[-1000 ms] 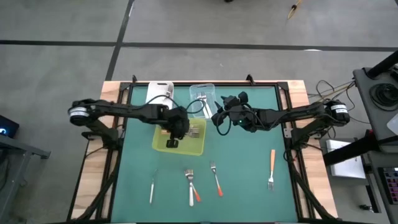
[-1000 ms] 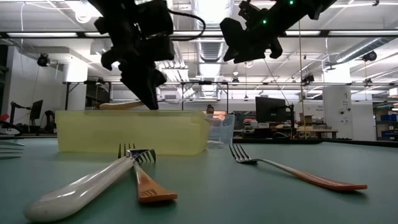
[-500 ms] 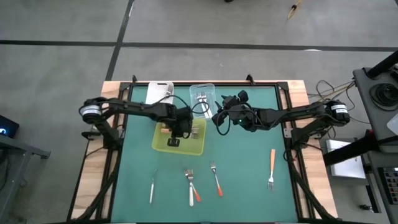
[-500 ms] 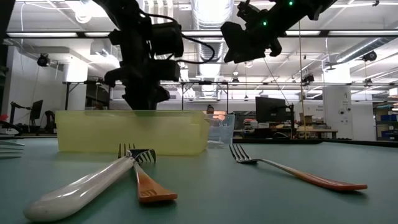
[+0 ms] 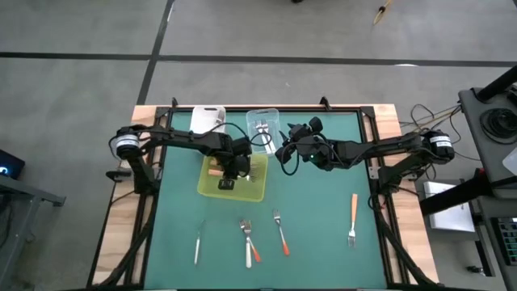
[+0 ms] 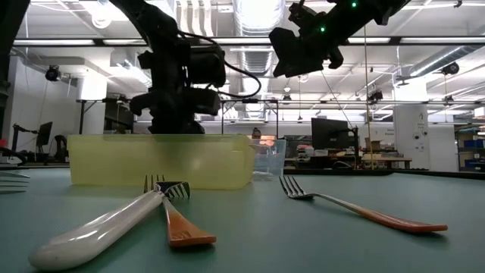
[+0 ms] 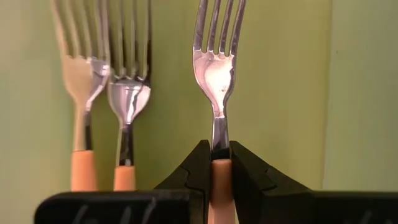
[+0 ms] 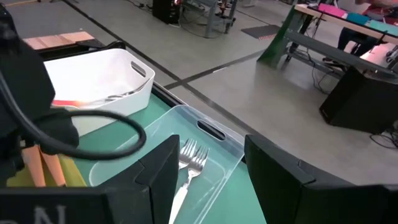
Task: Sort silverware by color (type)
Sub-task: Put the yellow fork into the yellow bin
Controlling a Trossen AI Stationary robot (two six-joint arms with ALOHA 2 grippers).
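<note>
Two orange forks [image 7: 102, 93] already lie in our yellow tray [image 5: 254, 192], a third [image 7: 217, 74] clenched in the left pincer [image 7: 217, 163] above it, right pincer [image 8: 205, 165] released, five utensils [image 5: 250, 242] left on the bench [image 5: 323, 218].

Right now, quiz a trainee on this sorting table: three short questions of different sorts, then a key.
1. True or false: the left gripper is shut on an orange-handled fork.
2. Which container sits under the left gripper: A white tub, B yellow-green tray, C clear tub?
3. Fill in: the right gripper is ____ and holds nothing.

Key: 1 true; 2 B; 3 open.
</note>
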